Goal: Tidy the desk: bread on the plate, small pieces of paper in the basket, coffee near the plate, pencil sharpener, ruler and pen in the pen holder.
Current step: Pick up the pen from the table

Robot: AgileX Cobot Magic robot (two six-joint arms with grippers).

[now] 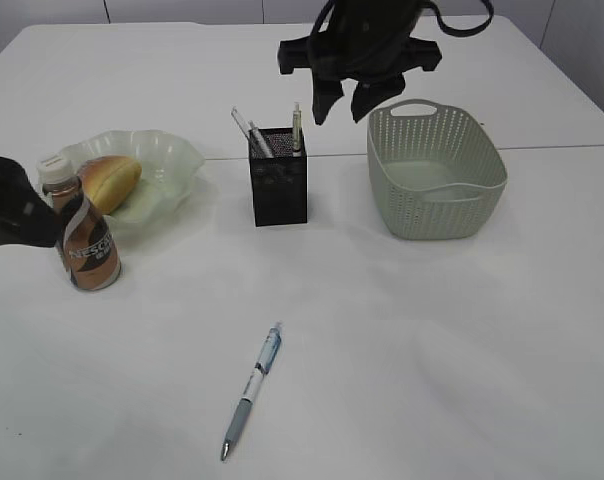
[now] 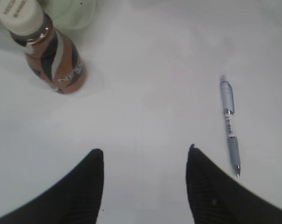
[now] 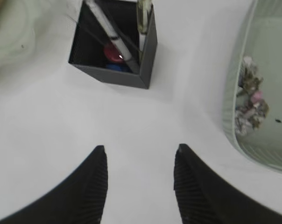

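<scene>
We hold both black grippers, left [image 2: 144, 154] and right [image 3: 140, 151], with fingers apart, empty above the white desk [image 1: 432, 350].

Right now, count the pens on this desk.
1 loose pen on the table near the front; the pen holder has stick-like items, possibly pens, I cannot identify.

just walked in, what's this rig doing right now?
Desk tidy, nearly done. Bread is on the plate, coffee stands beside it, paper scraps lie in the basket, and the holder already has items in it. One pen lies loose on the table. Both hands are open and empty: the left hand is well to the left of the pen, the right hand hovers between holder and basket.
</scene>
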